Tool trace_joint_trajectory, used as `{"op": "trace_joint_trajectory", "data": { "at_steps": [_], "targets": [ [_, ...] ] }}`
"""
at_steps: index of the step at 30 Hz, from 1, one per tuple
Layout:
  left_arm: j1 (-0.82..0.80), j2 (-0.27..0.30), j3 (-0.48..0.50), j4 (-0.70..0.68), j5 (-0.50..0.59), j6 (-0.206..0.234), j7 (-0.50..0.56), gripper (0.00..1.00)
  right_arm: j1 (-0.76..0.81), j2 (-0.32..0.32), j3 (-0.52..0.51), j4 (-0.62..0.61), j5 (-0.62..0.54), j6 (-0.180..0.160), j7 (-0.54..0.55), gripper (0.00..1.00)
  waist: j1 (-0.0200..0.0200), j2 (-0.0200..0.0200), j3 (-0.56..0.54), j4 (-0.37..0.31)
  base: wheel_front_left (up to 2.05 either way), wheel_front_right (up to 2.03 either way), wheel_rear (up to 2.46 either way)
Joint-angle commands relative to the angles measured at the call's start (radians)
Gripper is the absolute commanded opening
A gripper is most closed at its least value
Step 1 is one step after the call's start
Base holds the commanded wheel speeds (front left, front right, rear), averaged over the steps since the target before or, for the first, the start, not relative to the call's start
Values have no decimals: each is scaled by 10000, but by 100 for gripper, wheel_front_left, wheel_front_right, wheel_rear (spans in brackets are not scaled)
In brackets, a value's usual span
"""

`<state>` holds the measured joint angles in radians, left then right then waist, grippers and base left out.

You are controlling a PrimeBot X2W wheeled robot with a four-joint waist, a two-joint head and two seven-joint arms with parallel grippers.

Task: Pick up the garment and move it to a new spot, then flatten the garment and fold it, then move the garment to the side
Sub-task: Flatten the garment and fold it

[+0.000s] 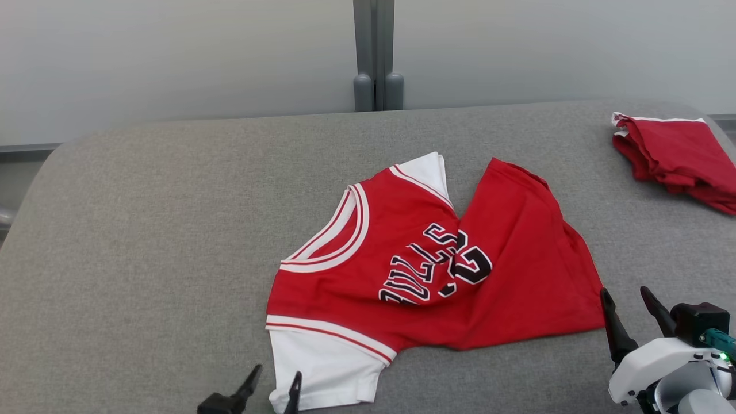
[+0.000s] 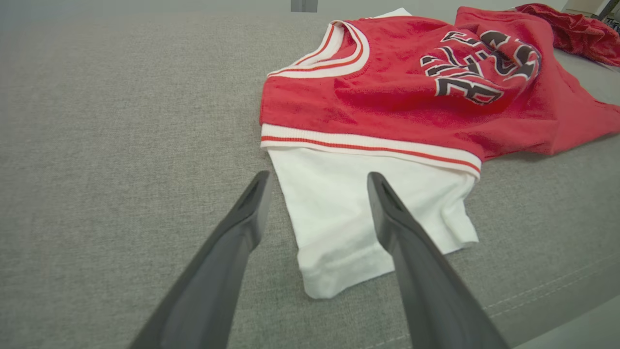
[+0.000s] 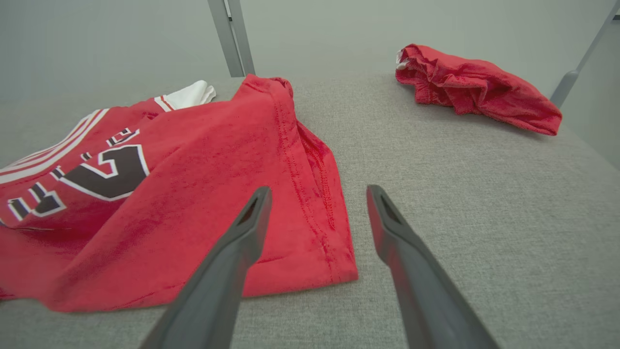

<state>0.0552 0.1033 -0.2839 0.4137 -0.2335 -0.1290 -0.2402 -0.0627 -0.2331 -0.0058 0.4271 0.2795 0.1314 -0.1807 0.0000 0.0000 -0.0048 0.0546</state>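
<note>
Garment (image 1: 506, 270), a red jersey with white sleeves and black lettering, lies rumpled near the middle of the grey cushion (image 1: 144, 230), neck opening toward the robot's left, its body creased into a fold across the lettering; one white sleeve (image 1: 322, 362) points toward the robot, the other sleeve (image 1: 425, 169) peeks out at the far side. Left gripper (image 1: 276, 379) sits at the near sleeve with its fingers spread wide; in the left wrist view one finger is over bare cushion just beside the sleeve's edge and the other is over the white cloth; whether they touch it I cannot tell. Right gripper (image 1: 624, 296) is just beside the jersey's hem corner, fingers likewise spread and holding nothing; one is over red cloth, the other over the cushion. A second red cloth (image 1: 678, 155) lies bunched at the far right, well apart from the jersey.
</note>
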Motion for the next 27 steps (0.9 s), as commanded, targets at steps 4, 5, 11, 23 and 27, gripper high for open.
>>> {"op": "trace_joint_trajectory", "data": {
  "at_steps": [4, 5, 11, 23, 27],
  "targets": [
    [-255, 54, -752, 575, -418, -19, -97, 100, -678, -233, 98, 1260, 11, -16, -113, 100, 0, 0, 312, 104, 0, 0, 0],
    [-304, 66, -836, 691, -518, -20, -106, 100, -800, -252, 134, 1524, 54, -16, -145, 100, 0, 0, 355, 111, 0, 0, 0],
    [-682, 71, -1144, 1506, -875, -22, -210, 100, -1578, -355, 607, 3030, 312, -16, -310, 100, 0, 0, 622, 176, 0, 0, 0],
    [-1428, -176, -2053, 2581, -1427, -24, -222, 91, -2541, -413, 2011, 4771, 1086, -16, -663, 55, 0, 0, 810, 245, 0, 0, 0],
    [-1524, -179, -2426, 2702, -1758, -24, -223, 0, -2703, -452, 2403, 5098, 1352, -16, -736, 0, 0, 0, 784, 262, 0, 0, 0]
  ]
}}
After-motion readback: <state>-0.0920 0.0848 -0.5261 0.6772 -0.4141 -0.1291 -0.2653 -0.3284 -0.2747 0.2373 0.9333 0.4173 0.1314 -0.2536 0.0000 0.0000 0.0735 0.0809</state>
